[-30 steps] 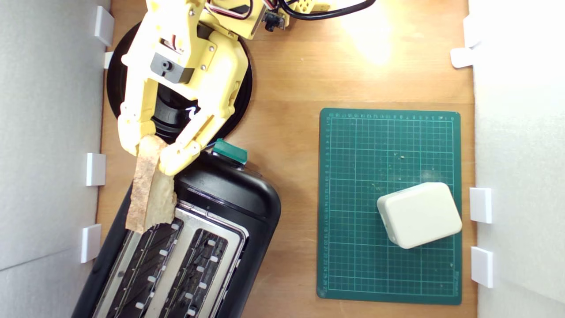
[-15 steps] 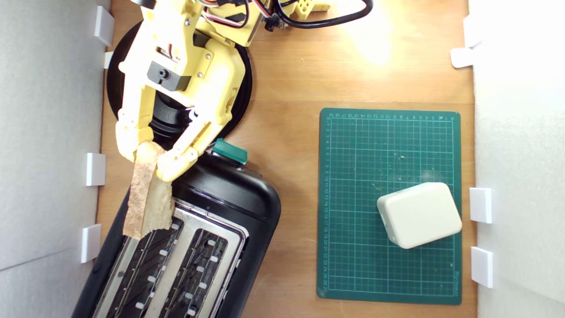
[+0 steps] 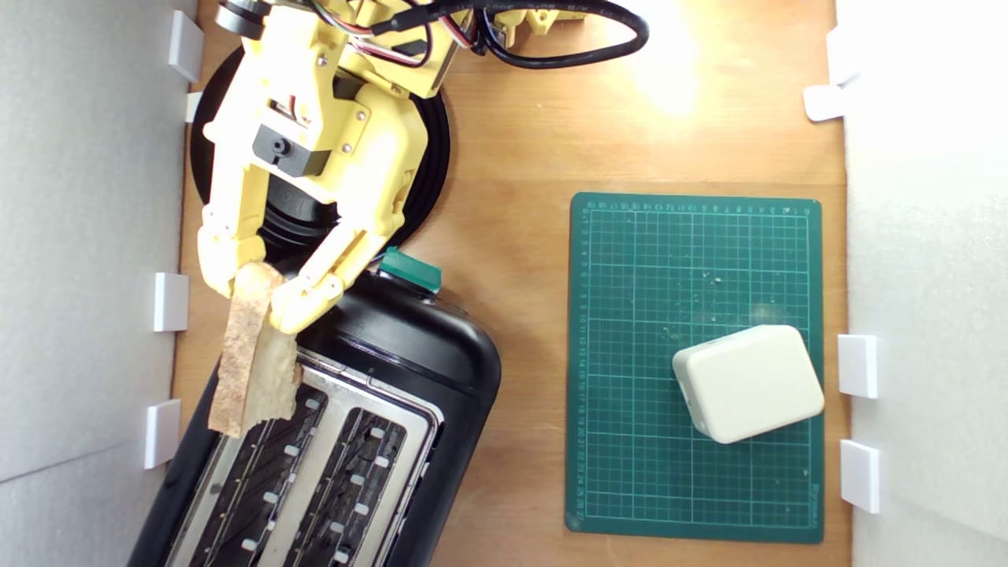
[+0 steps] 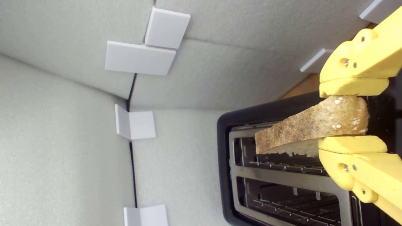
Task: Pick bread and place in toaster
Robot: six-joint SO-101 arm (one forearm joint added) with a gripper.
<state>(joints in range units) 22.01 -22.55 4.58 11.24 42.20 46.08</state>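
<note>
My yellow gripper [image 3: 253,293] is shut on the bread [image 3: 250,362], a wedge of slice with a tan-brown crust, held on edge. The slice hangs over the toaster [image 3: 409,354] at the lever end of the slot on the exterior view's left, its lower corner just above that slot's rim. The toaster is glossy black with a silver top plate [image 3: 327,441], two open slots and a teal-green lever [image 3: 409,269]. In the wrist view the bread [image 4: 314,125] juts out from between my gripper [image 4: 348,116] fingers above the toaster [image 4: 226,163], over the nearer slot's edge.
A round black plate [image 3: 429,157] lies under the arm at the back. A green cutting mat [image 3: 693,472] on the exterior view's right carries a cream rounded box [image 3: 748,382]. Grey foam walls [image 3: 79,236] stand close beside the toaster. Cables [image 3: 551,39] loop at the arm's base.
My gripper has carried the bread a little toward the exterior view's left and downward in that view, so the slice now sits more over the left slot's outer edge.
</note>
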